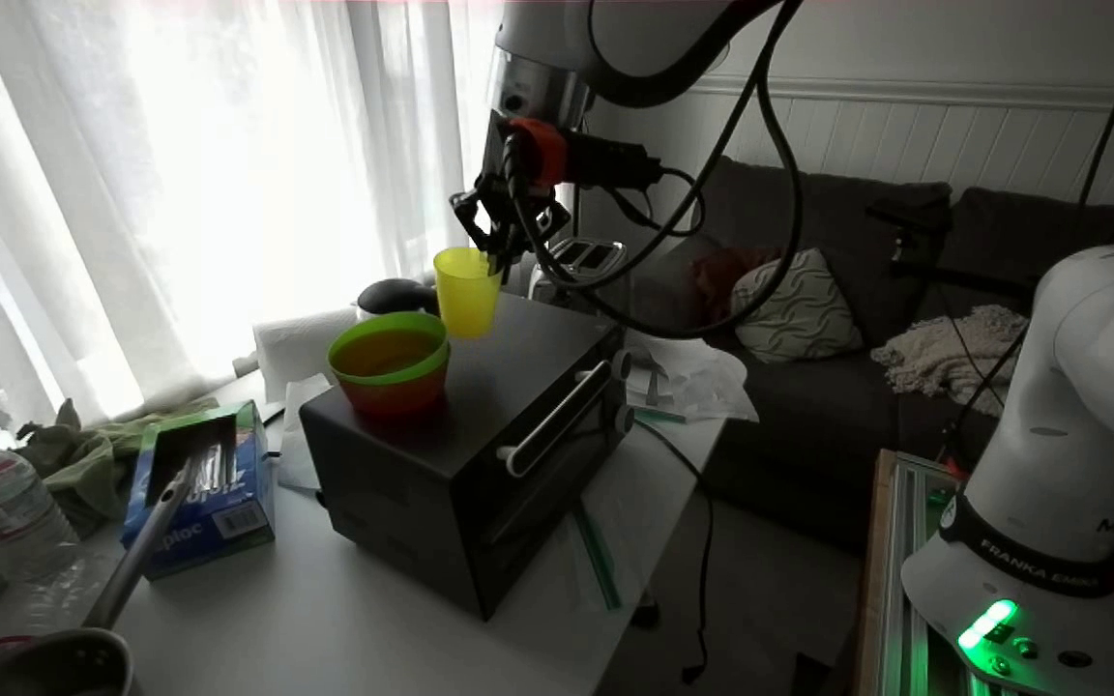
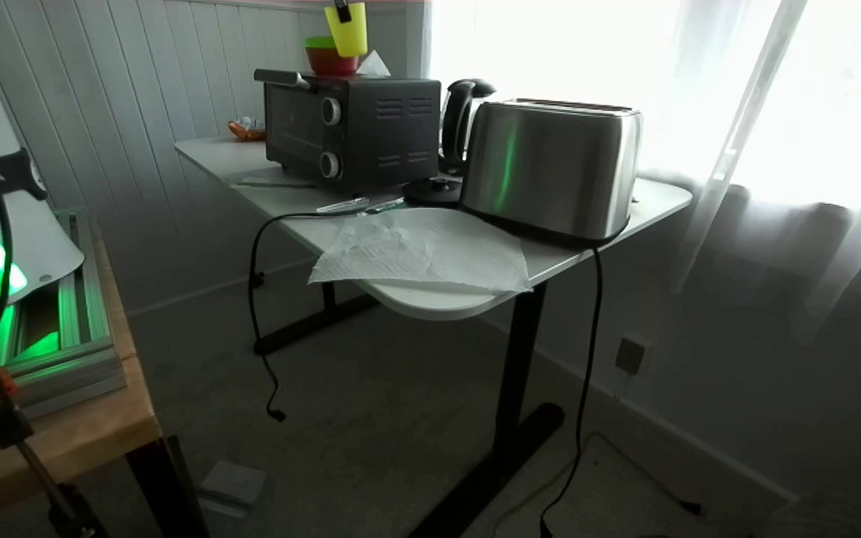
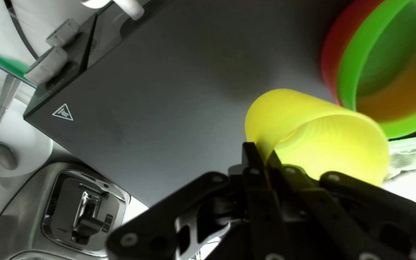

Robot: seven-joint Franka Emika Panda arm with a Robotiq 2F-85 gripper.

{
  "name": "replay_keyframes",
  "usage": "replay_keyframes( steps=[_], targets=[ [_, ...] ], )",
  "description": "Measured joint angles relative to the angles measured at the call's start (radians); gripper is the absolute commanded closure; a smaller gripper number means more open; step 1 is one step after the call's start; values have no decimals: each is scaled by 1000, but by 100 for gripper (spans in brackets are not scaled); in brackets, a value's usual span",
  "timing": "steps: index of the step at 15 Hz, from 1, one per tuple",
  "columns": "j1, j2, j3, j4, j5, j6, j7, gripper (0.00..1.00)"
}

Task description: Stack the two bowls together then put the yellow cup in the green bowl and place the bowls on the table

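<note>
While the yellow cup [image 1: 465, 300] hangs above the oven [image 1: 533, 348], its wall grasped by the nearly closed end effector [image 3: 262, 151], the green bowl [image 1: 389, 377] sits nested in the reddish-pink bowl [image 1: 393, 398], the oven between them and the counter [image 1: 325, 599]. A toaster [image 2: 550, 168] stands near the edge; beside it, paper [image 2: 430, 246] overhangs a rounded corner.

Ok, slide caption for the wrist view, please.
Robotiq gripper pinching a yellow cup by the rim above a toaster oven, near a lime-green bowl nested in a reddish-pink bowl.
</note>
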Motion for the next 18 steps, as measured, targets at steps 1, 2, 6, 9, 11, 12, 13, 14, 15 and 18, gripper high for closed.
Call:
replay_keyframes(
  steps=[1, 2, 6, 9, 11, 12, 13, 14, 15, 18],
  targets=[
    [3, -15, 3, -1, 0, 17, -4, 97],
    [6, -31, 5, -3, 0, 37, -12, 97],
    [8, -89, 11, -29, 1, 114, -51, 97],
    [15, -107, 21, -47, 27, 122, -87, 97],
    [28, -106, 33, -56, 52, 122, -103, 97],
    [37, -104, 39, -61, 69, 122, -111, 97],
    [46, -102, 45, -64, 87, 122, -118, 97],
    [55, -101, 50, -65, 103, 122, -126, 97],
    [62, -99, 55, -66, 114, 122, -132, 97],
    [68, -91, 69, -65, 120, 122, -138, 97]
  ],
)
